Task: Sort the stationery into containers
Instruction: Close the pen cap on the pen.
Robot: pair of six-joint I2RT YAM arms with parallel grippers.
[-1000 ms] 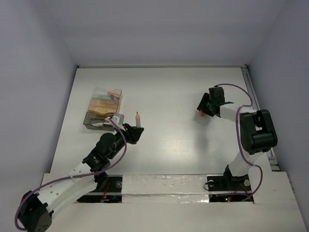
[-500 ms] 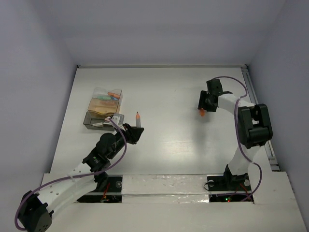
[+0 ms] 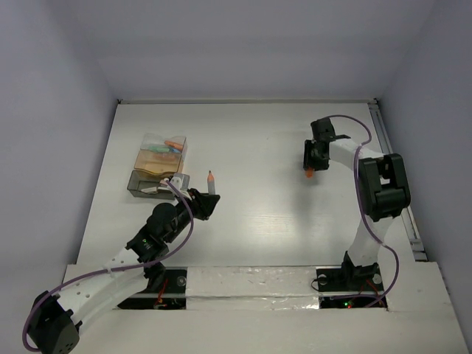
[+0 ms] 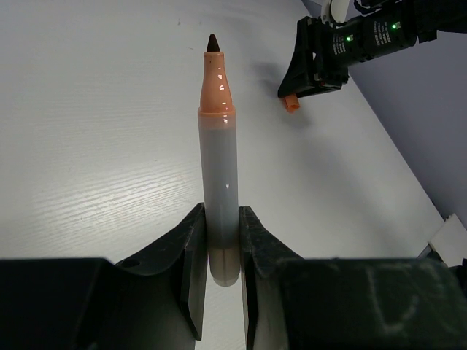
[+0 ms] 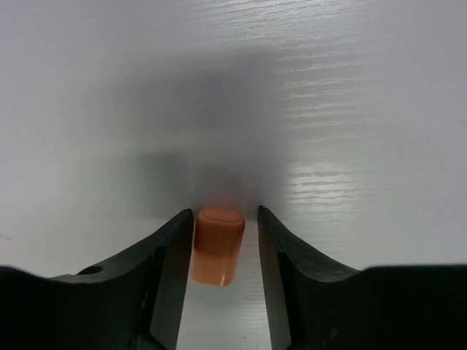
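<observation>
My left gripper [image 3: 209, 199] [image 4: 219, 219] is shut on the lower barrel of an uncapped grey marker [image 3: 211, 182] [image 4: 219, 168], whose orange tip points away from me. Far right on the table lies a small orange cap [image 3: 310, 174] [image 5: 217, 248] [image 4: 291, 104]. My right gripper [image 3: 310, 166] [image 5: 225, 219] stands over the cap with a finger on each side. The left finger touches the cap and a gap shows at the right finger. The clear container [image 3: 136, 184], with tan compartments and a grey section, sits at the left. It holds several coloured stationery pieces [image 3: 166, 147].
A metal rail [image 3: 383, 140] runs along the table's right edge. Pale walls close the table in on the left, back and right. The container stands just behind and left of my left gripper.
My right gripper has shifted slightly left over the orange cap and its jaws have narrowed around it. The left arm and its marker have not moved.
</observation>
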